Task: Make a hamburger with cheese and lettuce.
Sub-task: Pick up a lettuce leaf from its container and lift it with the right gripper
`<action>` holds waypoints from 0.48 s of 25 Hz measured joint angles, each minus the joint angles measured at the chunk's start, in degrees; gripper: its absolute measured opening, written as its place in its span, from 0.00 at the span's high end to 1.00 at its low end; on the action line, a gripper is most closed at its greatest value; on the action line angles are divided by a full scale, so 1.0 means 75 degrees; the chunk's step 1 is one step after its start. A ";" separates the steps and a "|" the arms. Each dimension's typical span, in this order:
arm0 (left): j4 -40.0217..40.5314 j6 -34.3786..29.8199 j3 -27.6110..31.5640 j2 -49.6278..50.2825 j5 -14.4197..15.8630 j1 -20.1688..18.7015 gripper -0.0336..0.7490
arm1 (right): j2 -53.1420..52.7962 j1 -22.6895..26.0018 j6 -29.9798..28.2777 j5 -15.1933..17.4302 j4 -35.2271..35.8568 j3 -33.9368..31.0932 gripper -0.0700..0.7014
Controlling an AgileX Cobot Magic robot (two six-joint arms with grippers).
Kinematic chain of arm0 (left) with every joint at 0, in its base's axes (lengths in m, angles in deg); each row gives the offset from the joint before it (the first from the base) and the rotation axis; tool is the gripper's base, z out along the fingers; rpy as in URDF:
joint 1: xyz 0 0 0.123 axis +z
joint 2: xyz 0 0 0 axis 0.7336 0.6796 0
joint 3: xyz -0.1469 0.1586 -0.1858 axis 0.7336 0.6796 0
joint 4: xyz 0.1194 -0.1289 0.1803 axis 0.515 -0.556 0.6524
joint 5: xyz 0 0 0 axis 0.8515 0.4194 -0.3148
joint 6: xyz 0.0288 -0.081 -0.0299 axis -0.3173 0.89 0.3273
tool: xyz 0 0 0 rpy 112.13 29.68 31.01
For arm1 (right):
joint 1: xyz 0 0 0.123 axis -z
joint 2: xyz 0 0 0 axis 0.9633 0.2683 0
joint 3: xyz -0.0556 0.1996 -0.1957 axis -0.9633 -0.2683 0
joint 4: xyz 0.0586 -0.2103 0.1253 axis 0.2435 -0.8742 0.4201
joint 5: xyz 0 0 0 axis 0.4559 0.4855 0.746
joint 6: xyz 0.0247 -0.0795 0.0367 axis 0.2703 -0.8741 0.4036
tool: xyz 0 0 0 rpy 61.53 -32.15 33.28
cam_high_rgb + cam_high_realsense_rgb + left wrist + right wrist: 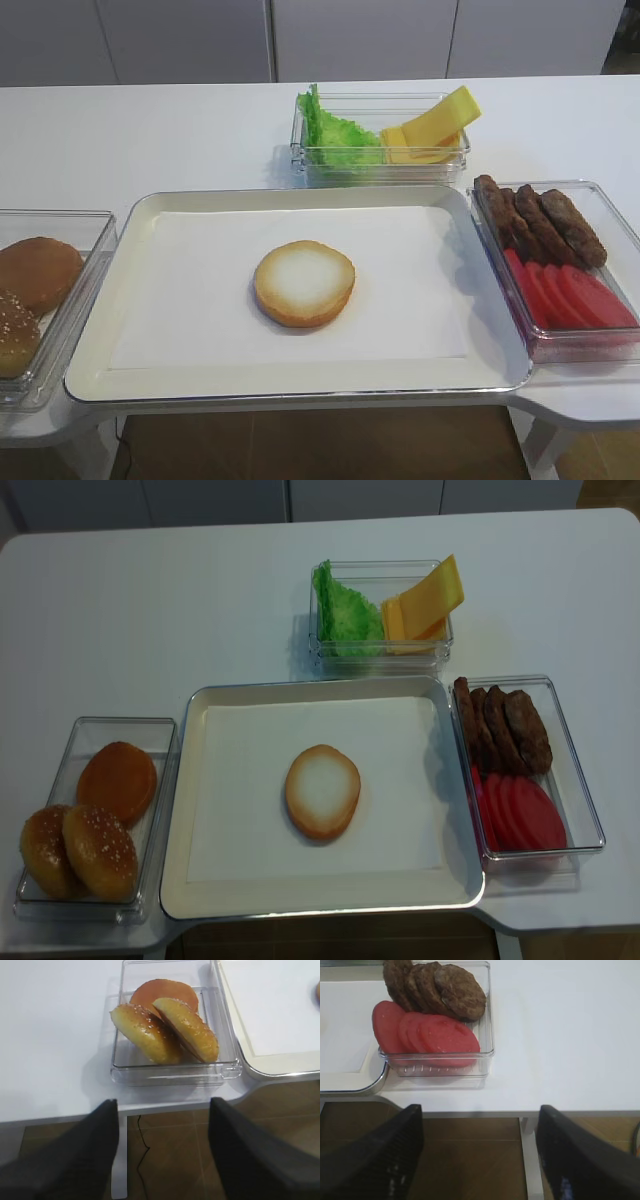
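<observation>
The hamburger bun half [304, 283] [322, 791] lies cut face up in the middle of the paper-lined tray [150, 210] [196, 730]. Behind the tray, a clear box [440, 160] holds the green frilly lettuce [335, 135] [343, 613] on its left and the yellow cheese slices [435, 125] [425, 602] on its right. My right gripper [479, 1147] hangs open off the table's front edge, below the box of tomato and patties. My left gripper [164, 1147] is open too, off the front edge below the bun box. Both are empty. Neither arm shows in the overhead views.
A clear box [585, 810] right of the tray holds brown patties [545, 222] [440, 987] and red tomato slices [575, 298] [427, 1035]. A clear box [165, 730] left of the tray holds domed sesame buns [165, 1030] [95, 830]. Brown floor lies below the table edge.
</observation>
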 joint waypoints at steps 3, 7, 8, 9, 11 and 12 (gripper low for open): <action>0.0000 0.0000 0.0000 0.0000 0.0000 0.0000 0.42 | 0.0000 0.0000 0.0000 0.0000 0.0000 0.0000 0.20; 0.0000 0.0000 0.0000 0.0000 0.0000 0.0000 0.42 | 0.0000 0.0000 0.0000 0.0000 0.0000 0.0000 0.20; 0.0000 0.0000 0.0000 0.0000 0.0000 0.0000 0.42 | 0.0000 0.0000 0.0000 0.0000 0.0000 0.0000 0.20; 0.0000 0.0000 0.0000 0.0000 0.0000 0.0000 0.42 | 0.0000 0.0000 0.0000 0.0000 0.0000 0.0000 0.20; 0.0000 0.0000 0.0000 0.0000 0.0000 0.0000 0.42 | 0.0000 0.0000 0.0000 0.0000 0.0000 0.0000 0.20; 0.0000 0.0000 0.0000 0.0000 0.0000 0.0000 0.42 | 0.0000 0.0000 0.0000 0.0000 0.0000 0.0000 0.20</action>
